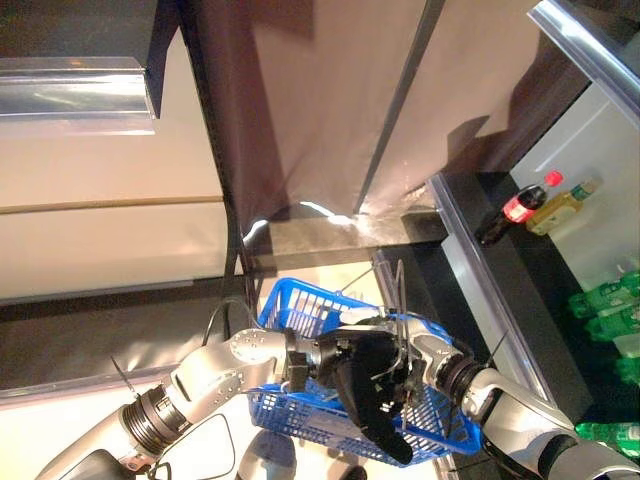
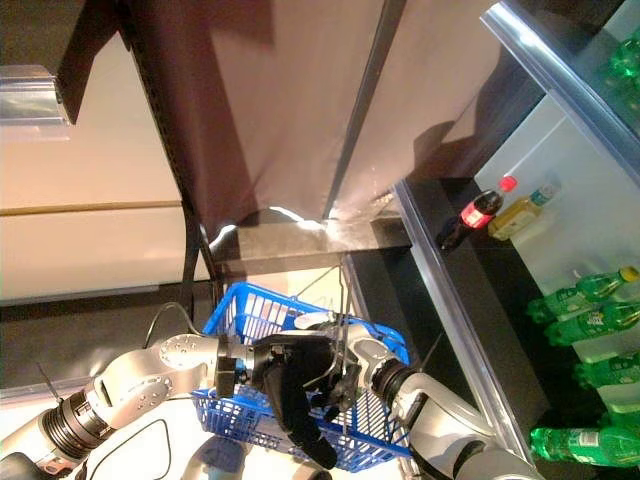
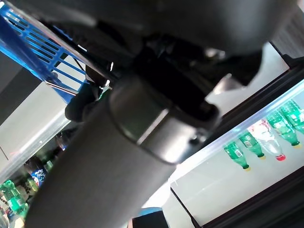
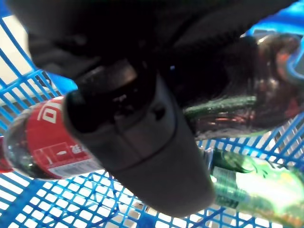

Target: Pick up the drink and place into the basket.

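My left hand (image 1: pixel 362 388) is shut on the thin wire handles (image 1: pixel 399 300) of the blue basket (image 1: pixel 300 296) and holds it up in front of me. My right arm reaches in from the lower right, with its hand (image 4: pixel 137 137) down inside the basket. In the right wrist view its thumb and fingers are curled round a dark drink bottle (image 4: pixel 256 85) just above the basket's mesh floor (image 4: pixel 71 209). A green bottle (image 4: pixel 256 185) lies in the basket below it.
An open cooler stands at the right with a dark front ledge (image 1: pixel 520 300). On its shelves are a cola bottle with a red cap (image 1: pixel 520 207), a yellow bottle (image 1: pixel 565 205) and green bottles (image 1: pixel 605 300). A dark wall panel (image 1: pixel 300 120) rises behind the basket.
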Controlling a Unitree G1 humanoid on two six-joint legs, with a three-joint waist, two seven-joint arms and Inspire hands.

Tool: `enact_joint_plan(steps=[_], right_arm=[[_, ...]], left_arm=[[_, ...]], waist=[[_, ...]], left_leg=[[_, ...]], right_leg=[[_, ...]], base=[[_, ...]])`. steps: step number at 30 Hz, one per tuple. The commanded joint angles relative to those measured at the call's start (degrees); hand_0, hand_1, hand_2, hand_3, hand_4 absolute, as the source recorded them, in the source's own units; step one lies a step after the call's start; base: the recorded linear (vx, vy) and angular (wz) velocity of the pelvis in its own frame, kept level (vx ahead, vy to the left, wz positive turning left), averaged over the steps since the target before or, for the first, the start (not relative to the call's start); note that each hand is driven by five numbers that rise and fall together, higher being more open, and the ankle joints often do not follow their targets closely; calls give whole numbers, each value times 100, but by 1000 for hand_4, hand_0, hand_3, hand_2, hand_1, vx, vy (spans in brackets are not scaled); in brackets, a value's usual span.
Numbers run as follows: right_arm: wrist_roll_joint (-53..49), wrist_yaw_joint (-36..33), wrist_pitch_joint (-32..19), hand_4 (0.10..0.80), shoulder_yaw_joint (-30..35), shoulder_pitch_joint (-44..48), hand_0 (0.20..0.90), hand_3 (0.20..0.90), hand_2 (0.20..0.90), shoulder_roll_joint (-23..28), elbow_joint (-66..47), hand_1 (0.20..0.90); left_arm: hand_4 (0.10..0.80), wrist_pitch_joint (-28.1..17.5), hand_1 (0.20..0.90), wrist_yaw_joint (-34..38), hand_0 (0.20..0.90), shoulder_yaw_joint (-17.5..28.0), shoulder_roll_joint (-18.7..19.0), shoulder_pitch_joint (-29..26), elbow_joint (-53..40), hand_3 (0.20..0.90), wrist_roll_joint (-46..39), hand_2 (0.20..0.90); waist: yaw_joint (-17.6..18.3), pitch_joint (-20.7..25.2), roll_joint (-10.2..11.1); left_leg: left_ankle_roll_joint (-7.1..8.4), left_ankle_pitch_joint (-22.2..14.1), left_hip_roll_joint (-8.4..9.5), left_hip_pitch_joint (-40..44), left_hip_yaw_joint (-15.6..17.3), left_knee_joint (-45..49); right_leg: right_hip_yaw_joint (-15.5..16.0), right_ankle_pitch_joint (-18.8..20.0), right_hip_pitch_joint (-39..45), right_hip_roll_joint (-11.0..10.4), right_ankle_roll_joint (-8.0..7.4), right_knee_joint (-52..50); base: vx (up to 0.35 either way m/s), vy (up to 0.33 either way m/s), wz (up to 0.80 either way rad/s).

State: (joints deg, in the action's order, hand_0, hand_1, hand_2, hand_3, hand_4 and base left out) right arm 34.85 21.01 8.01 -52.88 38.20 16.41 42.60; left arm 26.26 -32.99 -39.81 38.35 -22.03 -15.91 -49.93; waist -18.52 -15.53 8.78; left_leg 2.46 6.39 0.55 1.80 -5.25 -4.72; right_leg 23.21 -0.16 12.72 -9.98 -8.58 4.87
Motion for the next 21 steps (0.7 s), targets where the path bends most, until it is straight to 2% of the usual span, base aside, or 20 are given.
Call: enact_joint_plan(steps=[1,10,21], right_arm=[[157,-422,81,800,-217,314,900,900,900,-329,498,900],[-32,-339,321,800,-120,265,900,900,900,-278,482,900],[-831,-280,775,800,161,168,900,900,900,-91,203,900]], left_arm=[[100,-1244,300,-1530,300,1,-2315,-90,-1577,200,-1381,300],[100,-1339,300,-1336,300,48,-2304,-89,-1570,200,-1314,300],[100,-1530,300,-854,300,259,-2177,-29,-1523,200,-1084,300]], waist=[[-68,1276,-38],[-44,1266,-43],[7,1229,-24]], left_leg=[[94,-709,-292,468,752,-28],[91,-702,-298,467,772,-28],[93,-693,-326,489,817,-28]], right_leg=[[-104,352,-273,81,-46,13],[-119,351,-279,88,-44,12],[-148,364,-285,114,-37,-2]], base=[[0,0,0],[0,0,0],[0,0,0]])
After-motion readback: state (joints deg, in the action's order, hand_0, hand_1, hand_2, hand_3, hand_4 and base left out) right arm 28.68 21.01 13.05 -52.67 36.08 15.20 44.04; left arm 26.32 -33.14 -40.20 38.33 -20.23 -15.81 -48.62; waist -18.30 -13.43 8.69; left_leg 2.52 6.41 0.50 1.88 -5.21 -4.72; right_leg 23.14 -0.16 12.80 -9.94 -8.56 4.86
